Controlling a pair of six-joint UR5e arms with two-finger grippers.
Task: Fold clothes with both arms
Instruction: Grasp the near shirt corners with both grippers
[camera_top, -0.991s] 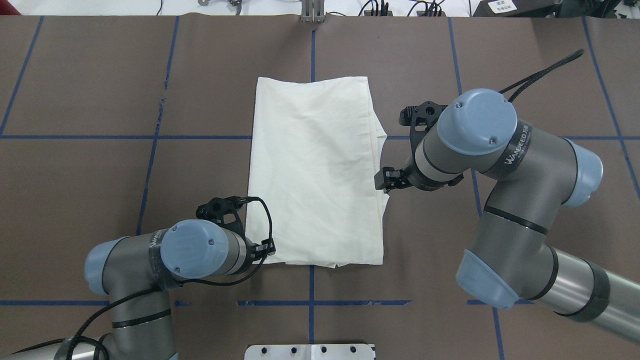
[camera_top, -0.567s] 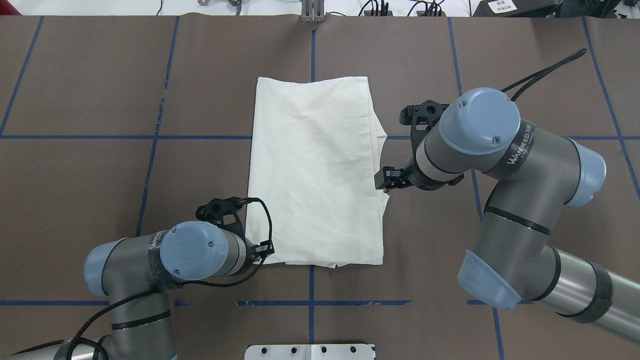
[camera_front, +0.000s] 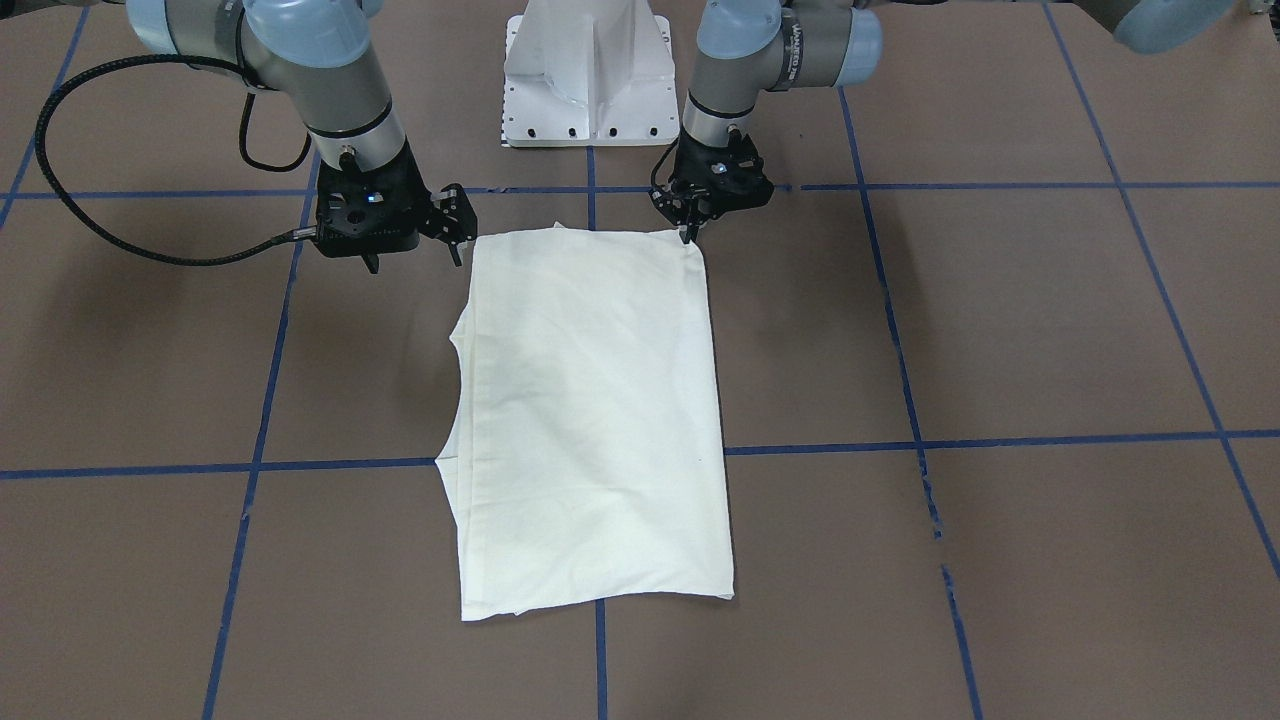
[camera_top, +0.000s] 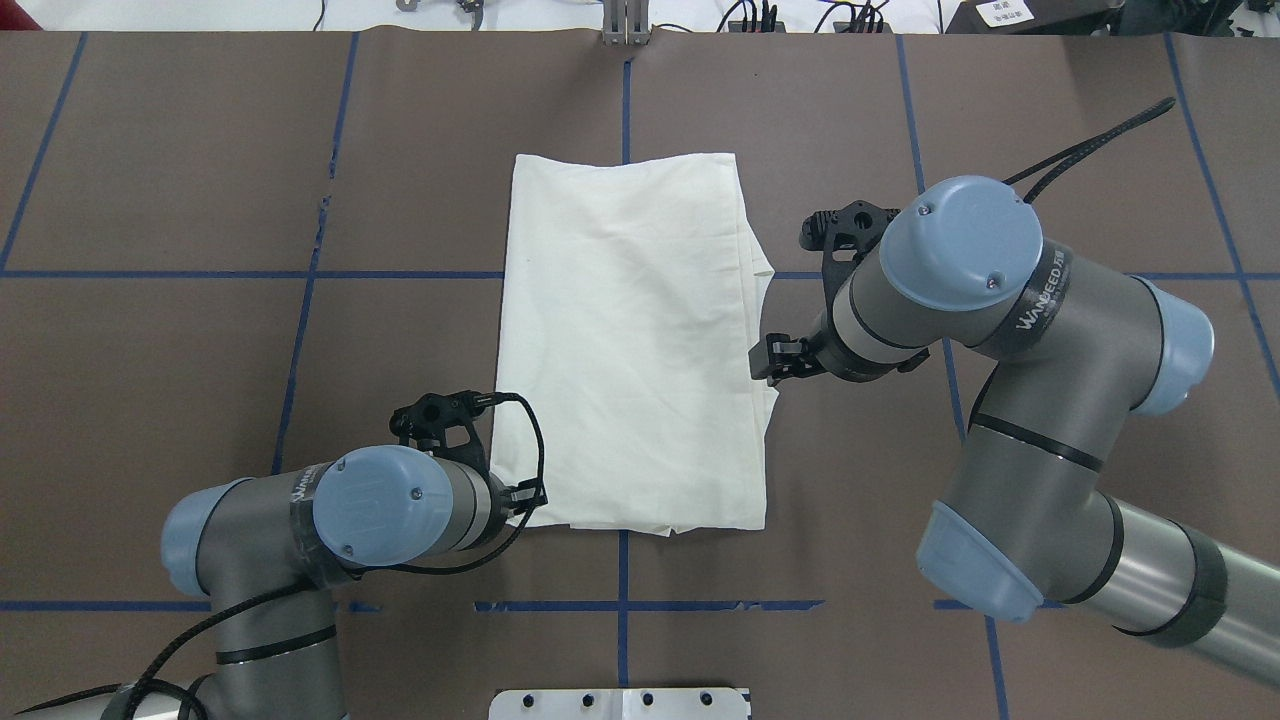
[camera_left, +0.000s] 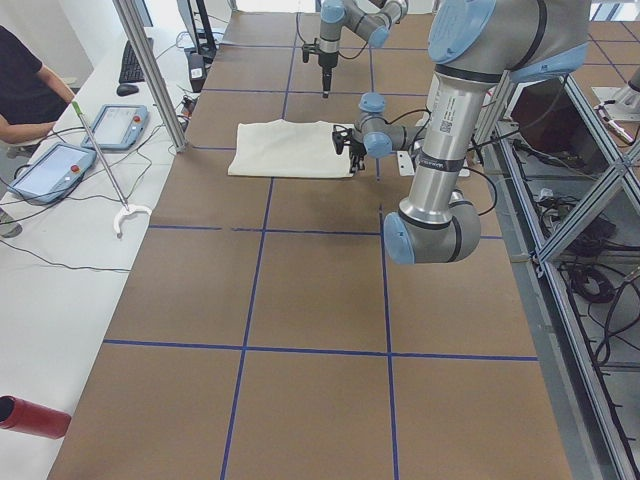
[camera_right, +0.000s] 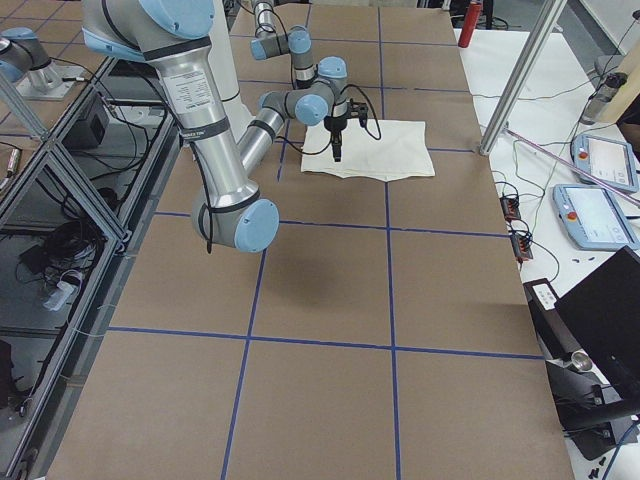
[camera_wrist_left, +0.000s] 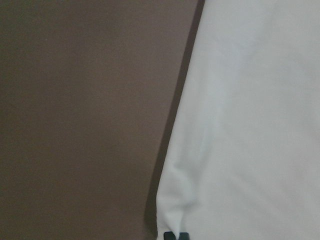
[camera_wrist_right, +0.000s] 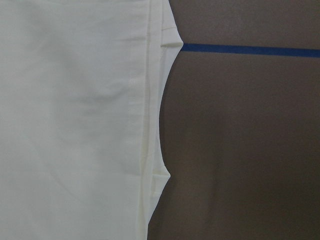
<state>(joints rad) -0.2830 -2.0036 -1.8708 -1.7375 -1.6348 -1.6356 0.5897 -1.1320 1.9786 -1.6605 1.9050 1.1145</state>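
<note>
Left gripper (camera_front: 688, 232): pressed together, pinching the T-shirt (camera_front: 590, 400) corner under its tips; I am watching its arm easing back slightly.
Right gripper (camera_front: 452, 228): spread, staying put just beside the cloth's edge.
Meaning: the lift is not starting yet, I judge.

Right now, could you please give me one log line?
left hand: shut on cream-white folded shirt corner | right hand: open, above shirt edge

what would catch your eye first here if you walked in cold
A cream T-shirt, folded into a long plain rectangle, lies centred on the brown table. The left arm's fingers pinch its near-left corner, while the right arm's fingers hang open at its other long edge.
</note>
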